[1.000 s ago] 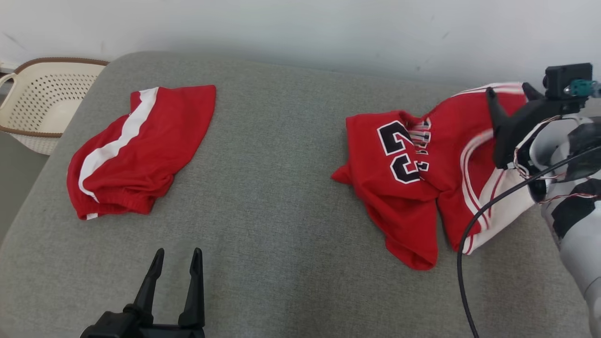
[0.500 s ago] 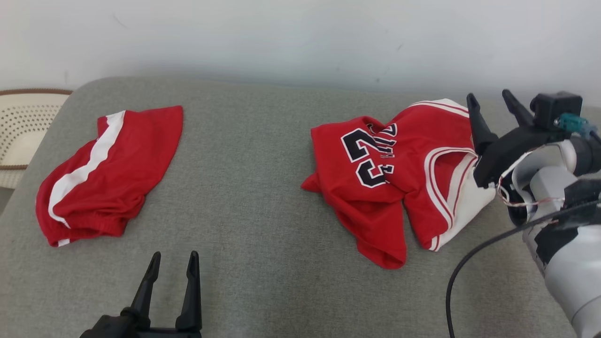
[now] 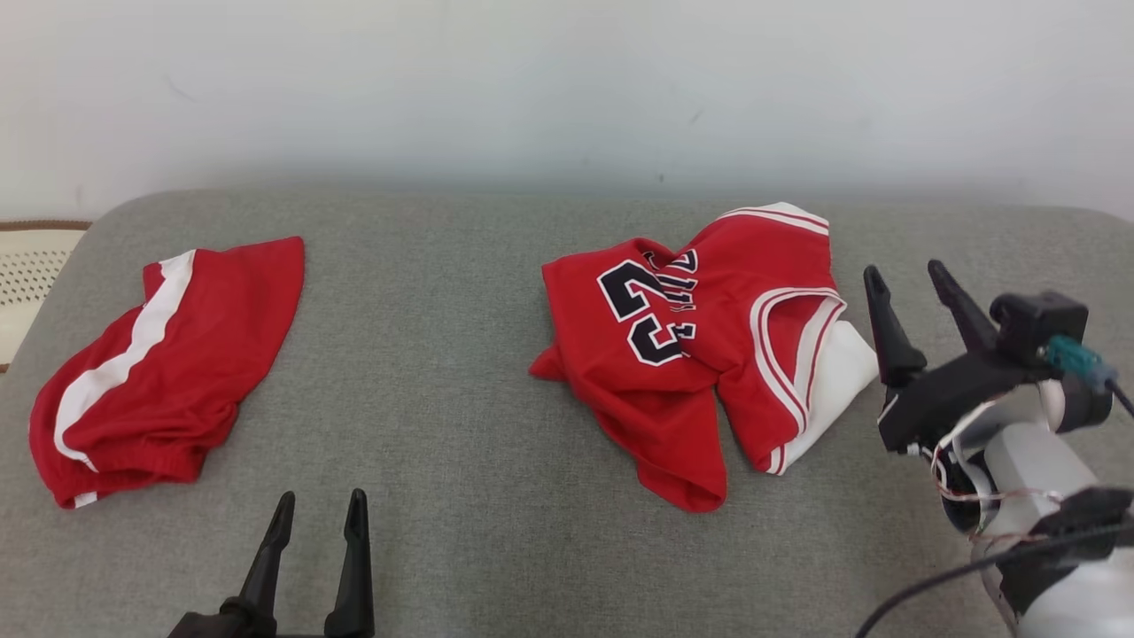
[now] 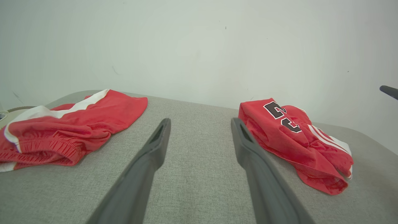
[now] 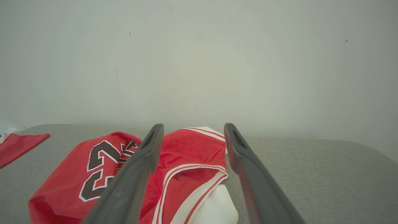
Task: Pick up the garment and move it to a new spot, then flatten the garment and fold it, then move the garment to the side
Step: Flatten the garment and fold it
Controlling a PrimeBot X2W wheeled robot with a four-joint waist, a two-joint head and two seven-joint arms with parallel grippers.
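A crumpled red jersey (image 3: 700, 354) with a black number and white trim lies on the grey cushion, right of centre; it also shows in the left wrist view (image 4: 292, 143) and the right wrist view (image 5: 174, 171). Red shorts (image 3: 159, 363) with a white stripe lie at the left (image 4: 68, 127). My right gripper (image 3: 905, 276) is open just right of the jersey, apart from it, with nothing between its fingers. My left gripper (image 3: 318, 503) is open near the front edge, between the two garments, holding nothing.
The grey cushion (image 3: 461, 461) spreads wide, with bare fabric between the garments. A cream perforated basket (image 3: 27, 275) peeks in at the far left beyond the cushion's edge. A pale wall (image 3: 567, 89) stands right behind the cushion.
The head camera has turned, shifting the whole scene left and down. My right gripper has drawn back off the jersey's right edge and now stands clear beside it. The left gripper keeps its place.
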